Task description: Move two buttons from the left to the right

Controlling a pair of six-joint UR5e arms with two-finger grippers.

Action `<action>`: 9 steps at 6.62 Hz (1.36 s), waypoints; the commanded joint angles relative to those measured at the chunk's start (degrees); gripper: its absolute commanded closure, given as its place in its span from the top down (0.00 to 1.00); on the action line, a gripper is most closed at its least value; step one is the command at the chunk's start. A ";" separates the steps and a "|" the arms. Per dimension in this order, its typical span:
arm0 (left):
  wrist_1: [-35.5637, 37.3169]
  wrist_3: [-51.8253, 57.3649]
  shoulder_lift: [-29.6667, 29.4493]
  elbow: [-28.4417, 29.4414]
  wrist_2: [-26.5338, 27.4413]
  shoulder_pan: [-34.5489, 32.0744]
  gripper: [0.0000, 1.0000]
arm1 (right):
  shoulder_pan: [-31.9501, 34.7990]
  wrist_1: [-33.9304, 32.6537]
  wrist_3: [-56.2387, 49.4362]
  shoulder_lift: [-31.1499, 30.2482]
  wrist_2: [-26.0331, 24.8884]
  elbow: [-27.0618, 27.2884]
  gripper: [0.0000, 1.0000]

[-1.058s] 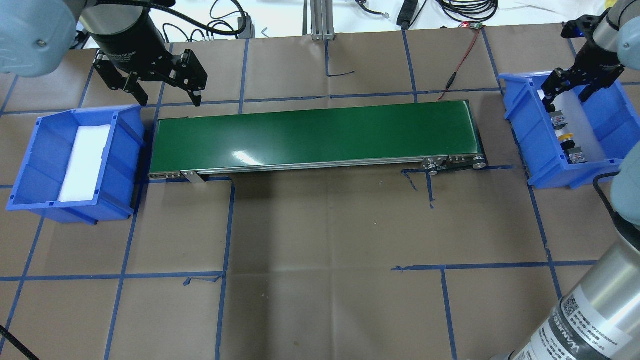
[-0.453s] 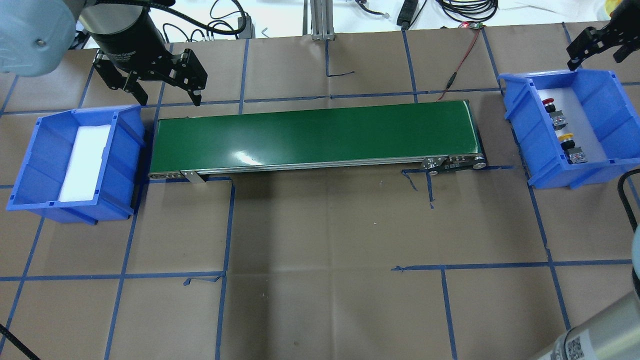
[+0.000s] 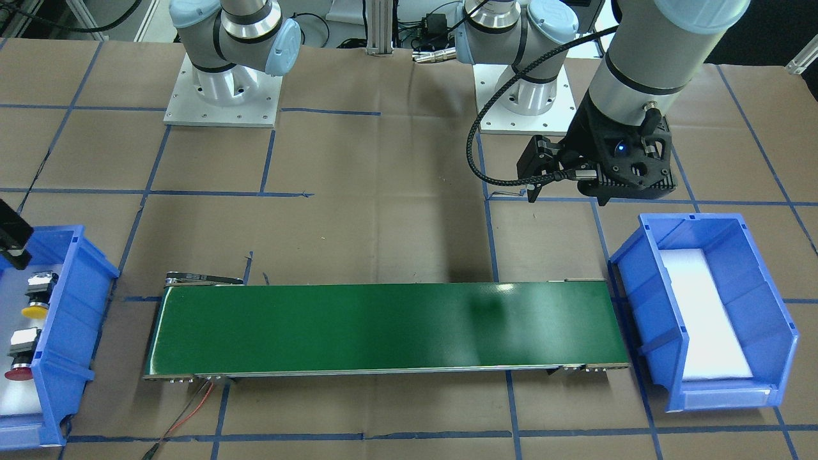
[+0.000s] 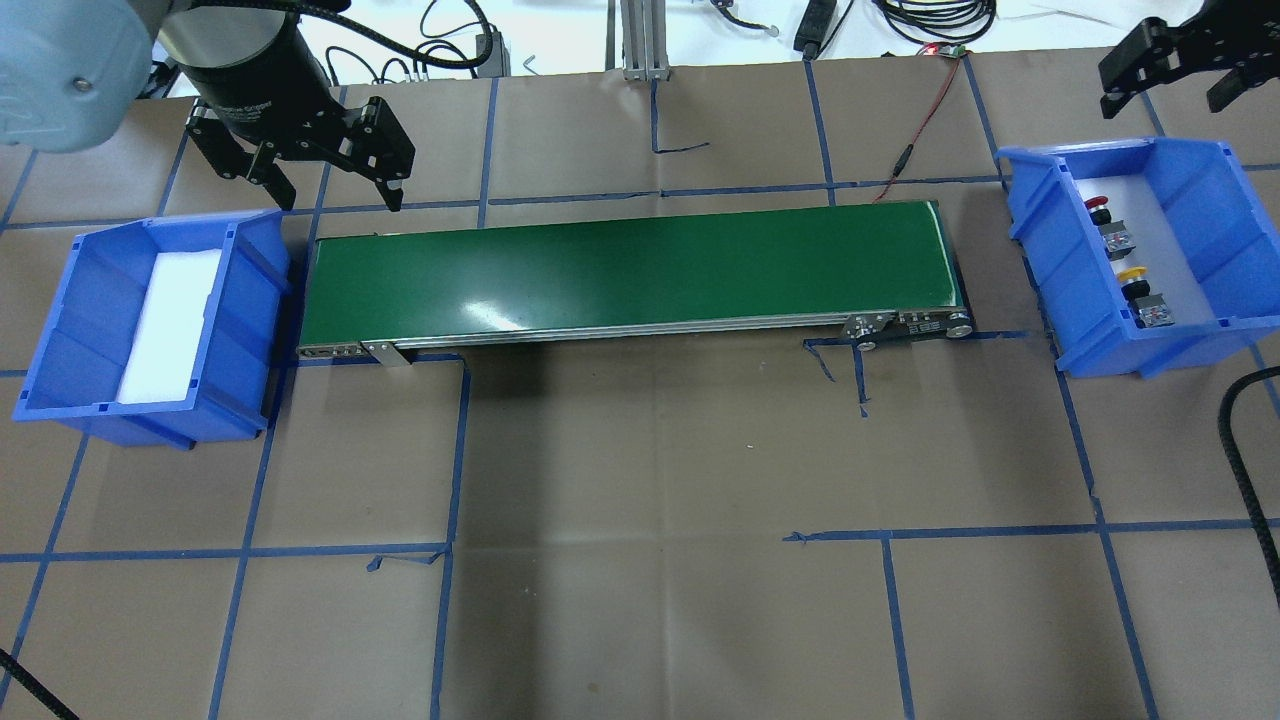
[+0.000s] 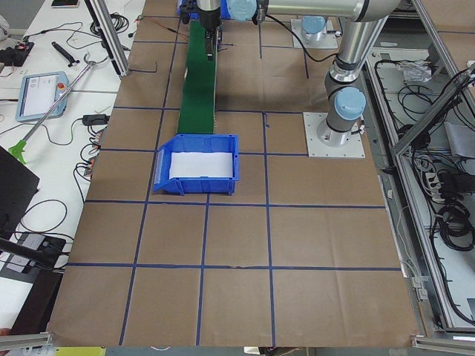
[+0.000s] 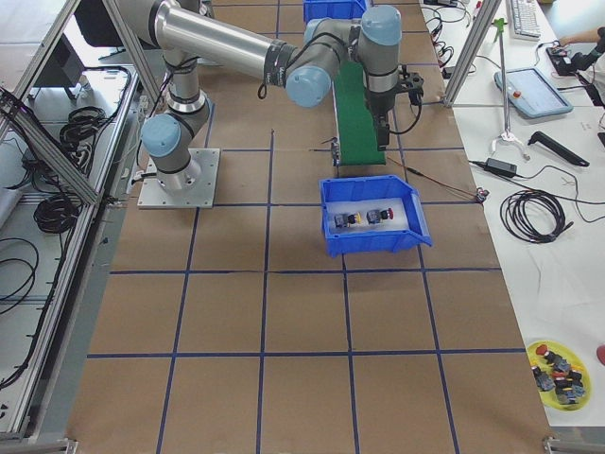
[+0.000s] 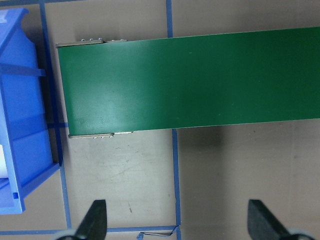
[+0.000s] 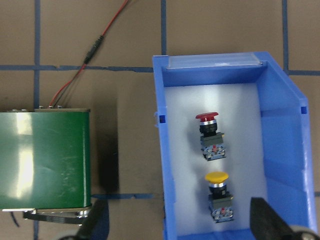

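Both buttons lie on the white pad inside the right blue bin (image 4: 1212,222): the red-capped button (image 4: 1098,209) farther back, the yellow-capped button (image 4: 1131,273) nearer. The right wrist view looks straight down on the red button (image 8: 207,118) and the yellow button (image 8: 217,177). My right gripper (image 4: 1163,102) hangs open and empty above and behind that bin's far wall. My left gripper (image 4: 340,197) is open and empty too, behind the left end of the green conveyor belt (image 4: 620,265). The left blue bin (image 4: 92,290) holds only a white pad.
A red wire (image 4: 915,130) runs from the belt's right end to the far table edge, where cables lie. The two arm bases (image 3: 220,96) stand on the robot's side. Blue tape lines cross the brown table top.
My right gripper has lifted out of the right bin and drawn back toward the far edge, uncovering the red button. The left gripper has not moved.
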 commanded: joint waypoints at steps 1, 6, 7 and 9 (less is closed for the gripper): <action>0.00 -0.09 -0.01 0.12 0.00 -0.01 1.00 | 13.94 8.54 14.83 -4.75 0.01 0.12 1.00; 0.00 0.00 -0.01 0.03 0.00 -0.01 1.00 | 19.72 16.57 19.59 -6.00 -0.61 -0.94 1.00; 0.00 0.00 -0.01 0.03 0.00 -0.01 1.00 | 19.81 16.51 19.59 -7.22 -0.61 0.01 1.00; 0.00 0.00 0.08 -0.06 0.00 -0.01 1.00 | 19.72 16.06 19.06 -8.03 -0.52 0.02 1.00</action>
